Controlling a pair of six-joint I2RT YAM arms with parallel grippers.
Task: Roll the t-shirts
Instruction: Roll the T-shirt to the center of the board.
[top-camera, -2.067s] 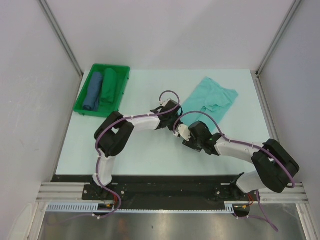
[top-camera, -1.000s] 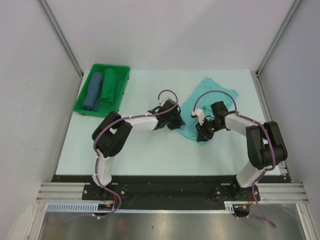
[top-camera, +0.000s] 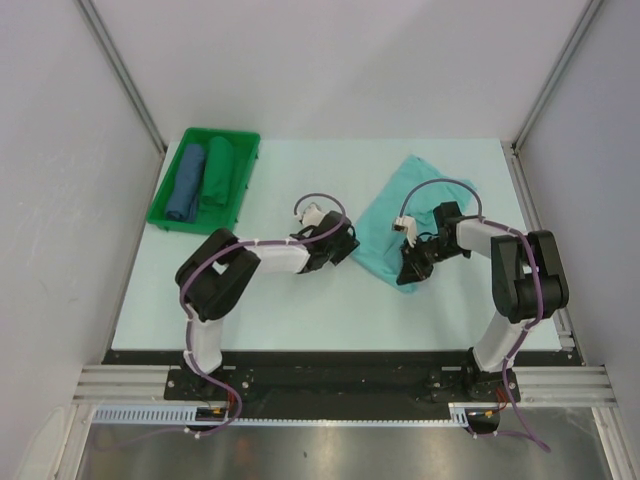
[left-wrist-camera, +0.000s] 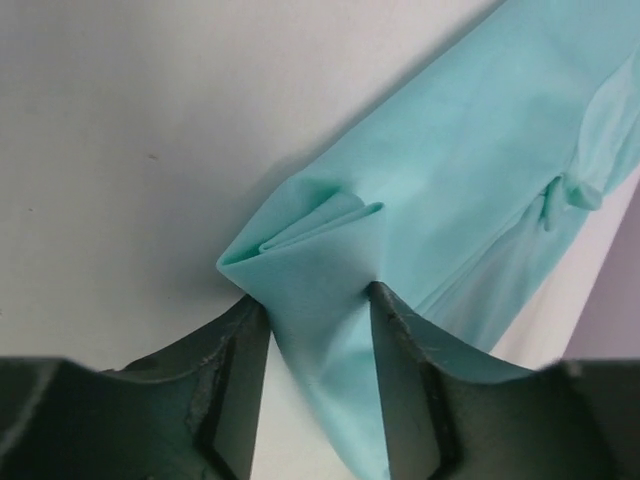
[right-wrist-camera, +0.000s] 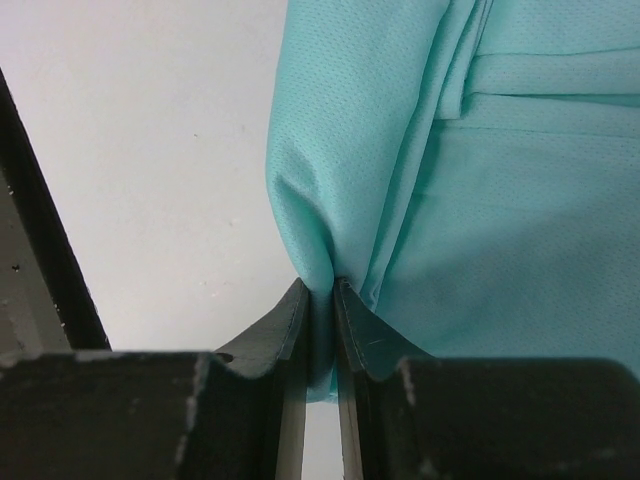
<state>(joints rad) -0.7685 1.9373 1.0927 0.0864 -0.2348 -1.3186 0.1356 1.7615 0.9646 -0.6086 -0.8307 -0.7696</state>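
The mint t-shirt (top-camera: 415, 200) lies folded into a strip at the table's middle right. My left gripper (top-camera: 349, 246) is at its near-left corner. In the left wrist view the jaws (left-wrist-camera: 315, 300) stand apart, astride that raised corner (left-wrist-camera: 300, 270), with bare table showing beside the cloth. My right gripper (top-camera: 406, 274) is at the near-right corner. In the right wrist view it (right-wrist-camera: 320, 290) is shut tight on a fold of the mint shirt (right-wrist-camera: 520, 200). A rolled dark green t-shirt (top-camera: 217, 172) and a rolled blue one (top-camera: 188, 182) lie in the tray.
The green plastic tray (top-camera: 165, 207) stands at the far left of the table. Grey walls and metal posts close the table in on three sides. The two arms' elbows lie low over the table's near half.
My right gripper turned at the shirt's near-right corner and shut on it. My left gripper drew back a little to the left. The shirt's near edge now runs straighter.
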